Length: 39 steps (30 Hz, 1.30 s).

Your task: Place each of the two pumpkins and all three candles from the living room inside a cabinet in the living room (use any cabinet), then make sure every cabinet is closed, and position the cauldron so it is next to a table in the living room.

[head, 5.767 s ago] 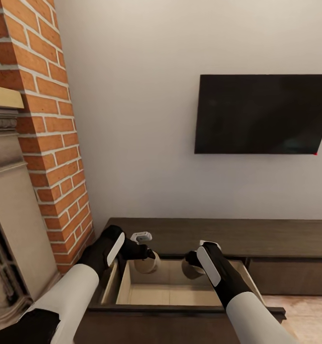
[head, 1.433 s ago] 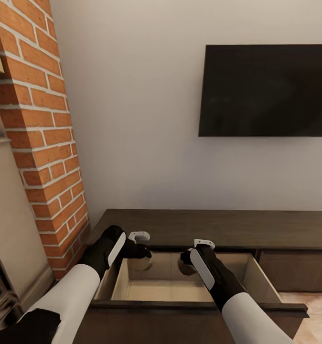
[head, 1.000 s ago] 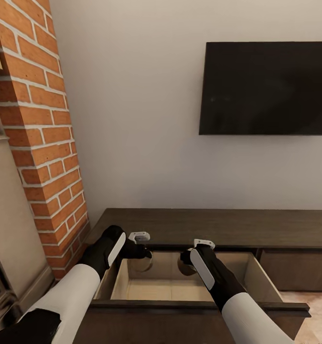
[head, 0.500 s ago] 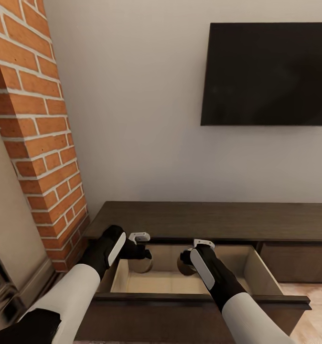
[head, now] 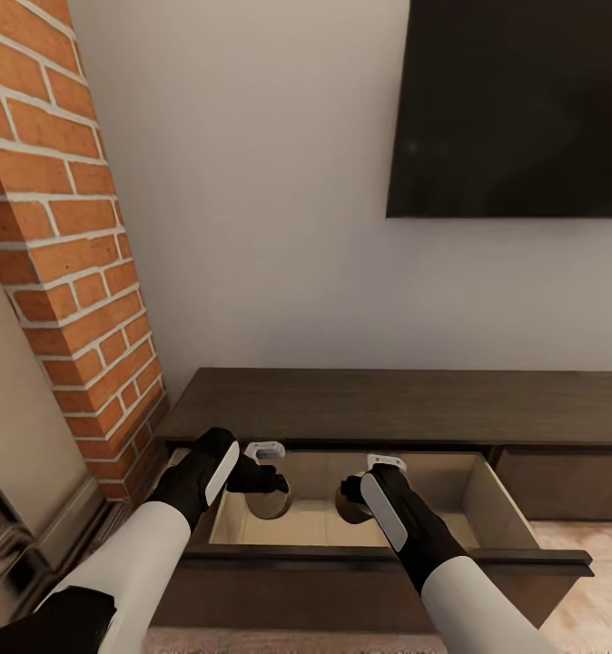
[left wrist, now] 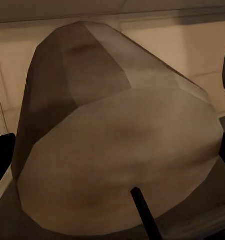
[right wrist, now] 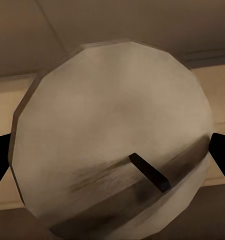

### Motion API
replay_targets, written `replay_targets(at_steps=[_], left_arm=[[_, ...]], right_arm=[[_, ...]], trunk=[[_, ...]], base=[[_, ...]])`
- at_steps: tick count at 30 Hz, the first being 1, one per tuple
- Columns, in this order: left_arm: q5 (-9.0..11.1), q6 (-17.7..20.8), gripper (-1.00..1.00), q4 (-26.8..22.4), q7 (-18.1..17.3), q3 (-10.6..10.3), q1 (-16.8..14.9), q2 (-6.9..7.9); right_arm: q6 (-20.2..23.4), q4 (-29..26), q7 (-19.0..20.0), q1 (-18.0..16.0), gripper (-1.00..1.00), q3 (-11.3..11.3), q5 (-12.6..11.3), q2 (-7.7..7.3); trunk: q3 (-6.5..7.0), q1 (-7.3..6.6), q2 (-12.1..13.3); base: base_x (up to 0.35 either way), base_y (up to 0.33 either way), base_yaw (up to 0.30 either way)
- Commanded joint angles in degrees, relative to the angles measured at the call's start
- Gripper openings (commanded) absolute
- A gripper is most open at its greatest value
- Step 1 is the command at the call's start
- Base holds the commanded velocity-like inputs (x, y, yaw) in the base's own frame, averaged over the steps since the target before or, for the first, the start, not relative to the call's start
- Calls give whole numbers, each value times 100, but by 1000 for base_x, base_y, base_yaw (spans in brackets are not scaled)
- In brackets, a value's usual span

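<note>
The cabinet [head: 388, 400] is a long, low dark brown unit against the wall, with one drawer [head: 492, 504] pulled open to show its pale beige inside. My left gripper [head: 271, 483] is shut on a beige candle [head: 270, 501] above the drawer's left part. In the left wrist view this candle [left wrist: 117, 140] shows its wick between the dark fingertips [left wrist: 1, 157]. My right gripper [head: 351, 495] is shut on a second candle [head: 350, 507] over the drawer's middle. In the right wrist view that candle [right wrist: 112, 135] is seen end on. The pumpkins, the cauldron and the table are out of view.
A red brick column [head: 61, 245] and a fireplace surround [head: 15, 436] stand close on the left. A black TV [head: 515, 109] hangs on the white wall above the cabinet. The drawer front [head: 342, 568] juts toward me, and pale floor [head: 587, 599] lies at the right.
The whole view has shifted: the cabinet top has risen in frame and the TV sits higher, so the camera moved. Both grippers keep their candles, now lower inside the drawer opening.
</note>
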Motion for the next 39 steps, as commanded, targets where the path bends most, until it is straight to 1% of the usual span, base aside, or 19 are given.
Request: replay_targets(at_steps=[1,24,34,39], left_arm=[[49,23,-100,-6,28,-16,-4,3],[52,14,-100,-23,46,-16,-4,3],[56,14,-100,-45,39,-16,-4,3],[57,14,-100,-43,38,-16,-4,3]], right_arm=[[4,-7,-57,-5,-100,17,-58,-2],[2,-7,-43,-5,-100,21,-64,-2],[2,-7,-43,-5,-100,21,-64,-2],[2,-7,-43,-5,-100,21,-64,-2]], trunk=[[-28,1,-5],[-538,60,-36],[-538,60,-36],[-538,60,-36]], base=[[0,0,0],[0,0,0],[3,0,0],[161,0,0]])
